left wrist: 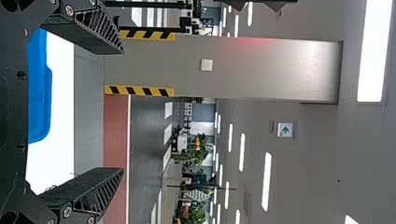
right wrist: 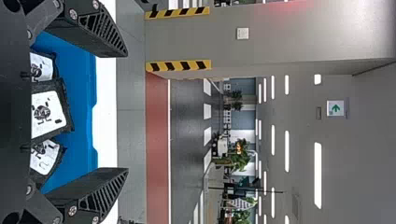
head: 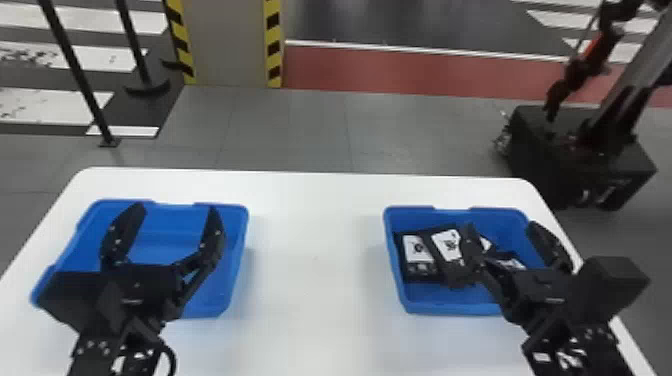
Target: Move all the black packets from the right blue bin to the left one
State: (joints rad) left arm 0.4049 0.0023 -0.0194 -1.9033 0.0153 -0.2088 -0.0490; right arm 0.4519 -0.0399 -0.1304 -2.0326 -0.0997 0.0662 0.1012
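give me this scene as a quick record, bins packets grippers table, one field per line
surface: white table
left bin: blue, bare floor visible between the left gripper's jaws
right bin: blue, holds the packets
packets: black with white labels, at least three
left gripper: over left bin, jaws open, nothing held
right gripper: over right bin, jaws open, nothing held

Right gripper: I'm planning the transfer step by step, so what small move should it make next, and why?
Probably ease the right gripper down toward the black packets: it is open, holds nothing and hovers over the right blue bin, where the packets lie.
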